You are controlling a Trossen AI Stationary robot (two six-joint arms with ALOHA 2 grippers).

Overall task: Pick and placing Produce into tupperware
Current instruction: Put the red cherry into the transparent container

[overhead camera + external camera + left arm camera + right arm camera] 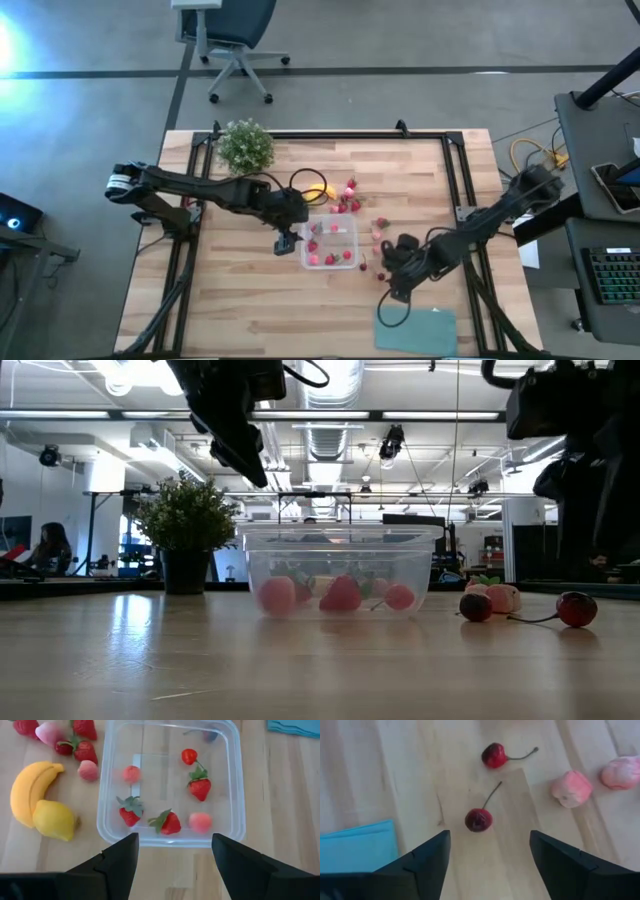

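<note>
The clear tupperware (331, 244) sits mid-table and holds several red and pink berries (170, 822). My left gripper (172, 840) hangs open above the table beside the tupperware's left wall (165, 841), touching nothing. A yellow banana (27, 790) and a lemon (55, 820) lie together beyond the tupperware, with loose berries (346, 200) next to them. My right gripper (490, 837) is open and hovers right of the tupperware, above a dark red cherry (479, 819). A second cherry (494, 755) and two pink berries (571, 789) lie a little farther on.
A bushy potted plant (245, 146) stands at the far left of the table. A flat teal rectangle (416, 330) lies at the near edge, close to my right gripper (392, 272). Black frame rails (455, 170) run along the table's sides. An office chair stands beyond the far edge.
</note>
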